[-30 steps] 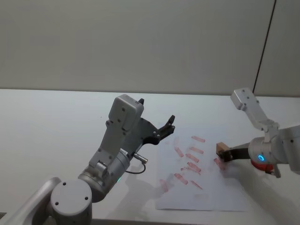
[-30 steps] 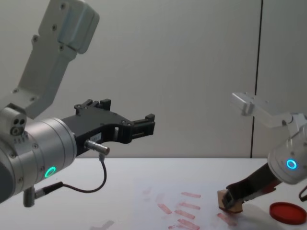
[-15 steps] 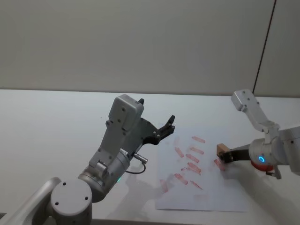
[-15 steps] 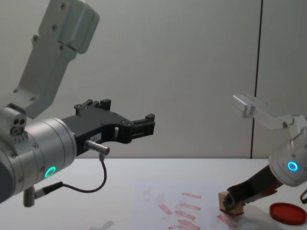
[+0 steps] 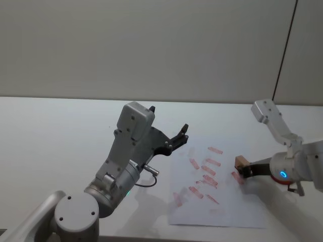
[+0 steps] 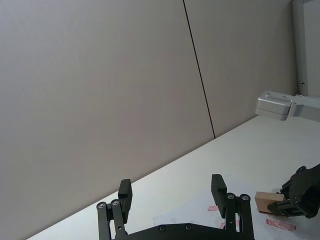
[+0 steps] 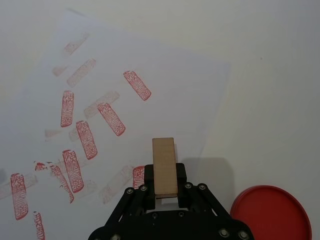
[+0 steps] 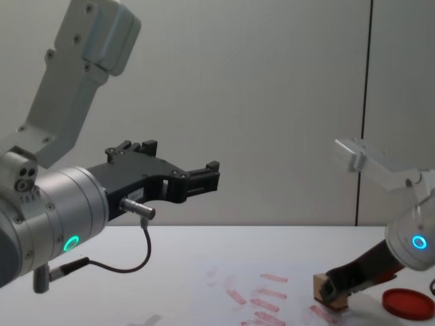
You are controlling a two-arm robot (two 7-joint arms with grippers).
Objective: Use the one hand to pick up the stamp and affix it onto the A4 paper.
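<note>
Right gripper (image 5: 243, 168) is clamping the stamp (image 7: 164, 167) between its narrow black fingers, holding the small wooden block at the right edge of the A4 paper (image 5: 222, 204), beside the red marks. The block's base seems to be touching the sheet, though the contact is hard to make out. To the right of the stamp the round red ink pad (image 8: 406, 303) is lying on the white table (image 5: 50, 131), while the left gripper (image 8: 204, 178) is hanging raised at the left, fingers spread wide, well apart from the stamp

The stamp (image 5: 240, 162) is at the right side of the A4 paper (image 5: 227, 212). The ink pad (image 8: 406, 303) lies just right of the paper.
</note>
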